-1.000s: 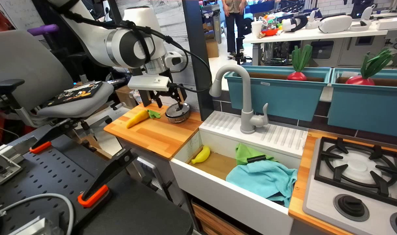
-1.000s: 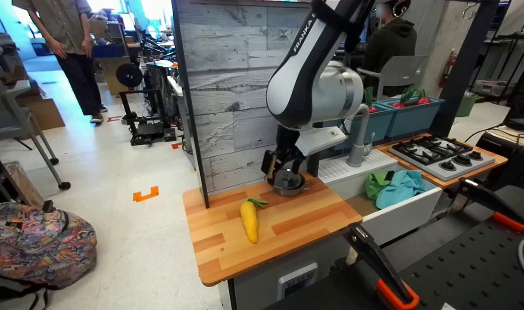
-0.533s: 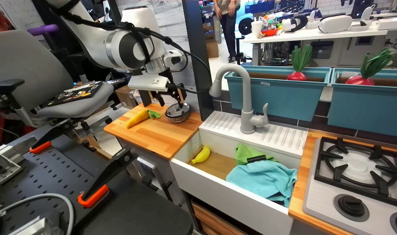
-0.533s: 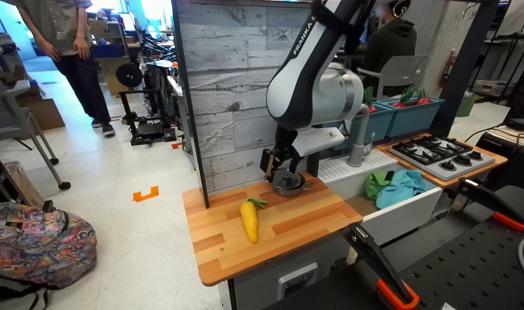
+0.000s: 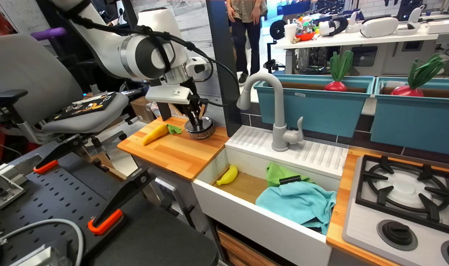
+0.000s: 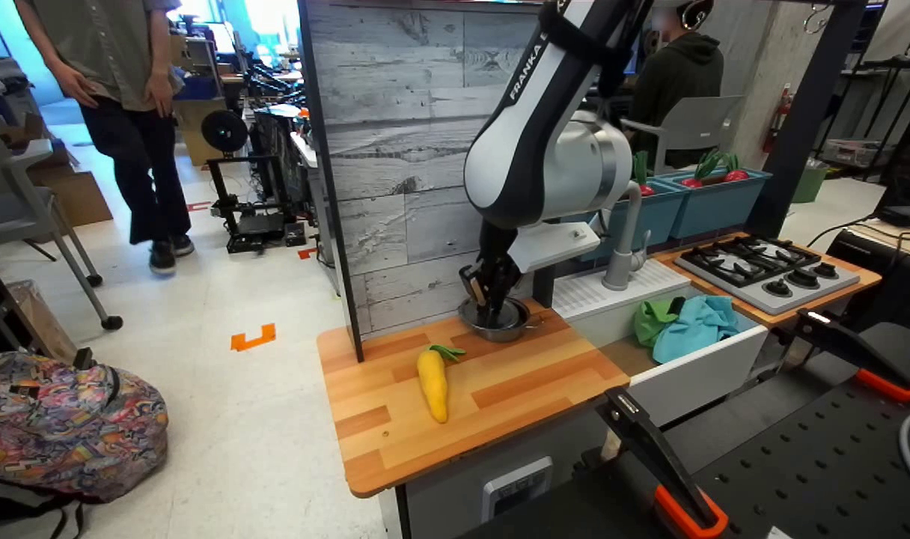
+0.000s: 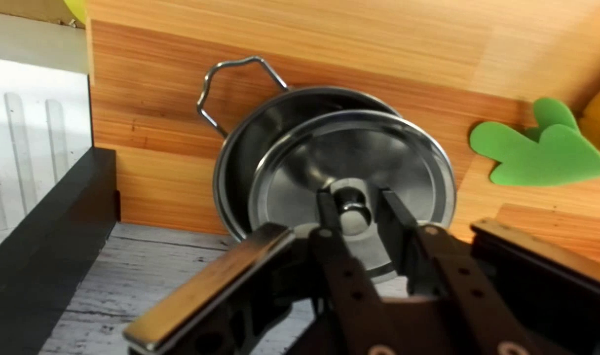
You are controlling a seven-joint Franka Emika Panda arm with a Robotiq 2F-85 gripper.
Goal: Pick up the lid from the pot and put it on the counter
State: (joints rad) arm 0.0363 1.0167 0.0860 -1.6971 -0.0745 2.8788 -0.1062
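Wrist view: the lid [image 7: 352, 148] is seen off-centre over the pot [image 7: 258, 140], its knob [image 7: 354, 219] straddled by the gripper [image 7: 359, 197].
The jaws are set narrow; whether the knob is pinched cannot be told. In both exterior views, the pot is seen at the far right of the counter [image 5: 176, 151].

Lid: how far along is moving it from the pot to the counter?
Reaching looks done: in the wrist view, the pincer straddles the lid knob. In hand, seemingly: the grasp; whether it is closed, I can't tell. Left: the lid, off-centre over the pot, must be lifted clear and set on the counter.
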